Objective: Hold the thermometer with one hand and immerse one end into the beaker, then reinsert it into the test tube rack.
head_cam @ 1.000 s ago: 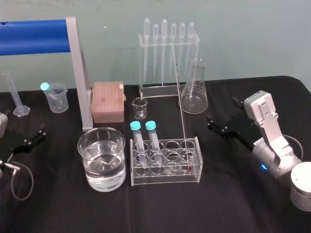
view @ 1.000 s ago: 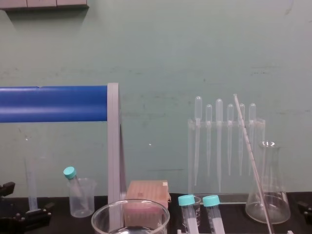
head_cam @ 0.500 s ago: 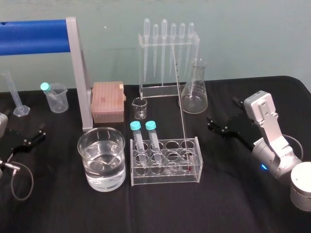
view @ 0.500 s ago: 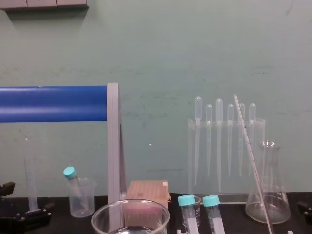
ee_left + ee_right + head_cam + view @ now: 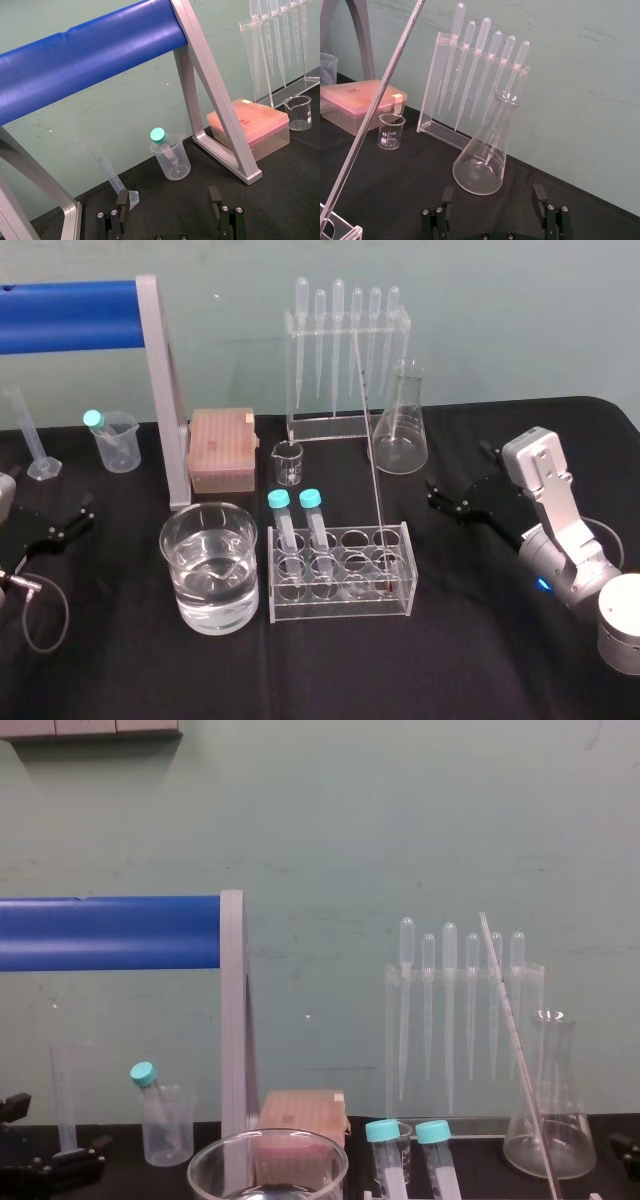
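The right pincer sits open above the tabletop, gripping nothing. To its left the thermometer leans in the nearest end hole of the test tube rack, with the water-filled beaker beyond. The left pincer, also open, lies farther left.

Beaker left of test tube rack

Head looks down, chest level; both share beaker.
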`<action>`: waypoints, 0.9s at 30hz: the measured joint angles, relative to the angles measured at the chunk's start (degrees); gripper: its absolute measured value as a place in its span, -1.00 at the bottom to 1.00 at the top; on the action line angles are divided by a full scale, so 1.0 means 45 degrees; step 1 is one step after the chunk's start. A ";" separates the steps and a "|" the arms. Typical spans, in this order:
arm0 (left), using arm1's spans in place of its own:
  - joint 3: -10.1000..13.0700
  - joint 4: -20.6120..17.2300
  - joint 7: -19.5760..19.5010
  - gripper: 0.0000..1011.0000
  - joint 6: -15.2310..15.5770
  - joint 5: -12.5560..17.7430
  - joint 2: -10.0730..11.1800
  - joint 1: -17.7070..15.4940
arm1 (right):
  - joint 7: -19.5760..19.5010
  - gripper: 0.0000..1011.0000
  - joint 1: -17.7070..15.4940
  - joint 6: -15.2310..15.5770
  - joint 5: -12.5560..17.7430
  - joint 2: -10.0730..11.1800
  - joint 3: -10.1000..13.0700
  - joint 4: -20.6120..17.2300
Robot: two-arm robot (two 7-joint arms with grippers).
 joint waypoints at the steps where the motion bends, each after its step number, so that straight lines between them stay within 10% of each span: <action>1: 0.0000 0.0000 0.0000 0.99 0.0000 0.0000 0.0000 0.0000 | 0.0000 0.98 0.0000 0.0001 0.0000 0.0000 0.0000 0.0000; 27: 0.0000 0.0000 0.0000 0.99 0.0000 0.0000 0.0000 0.0000 | 0.0244 0.98 -0.1268 0.0856 0.2782 -0.0771 0.2752 -0.3113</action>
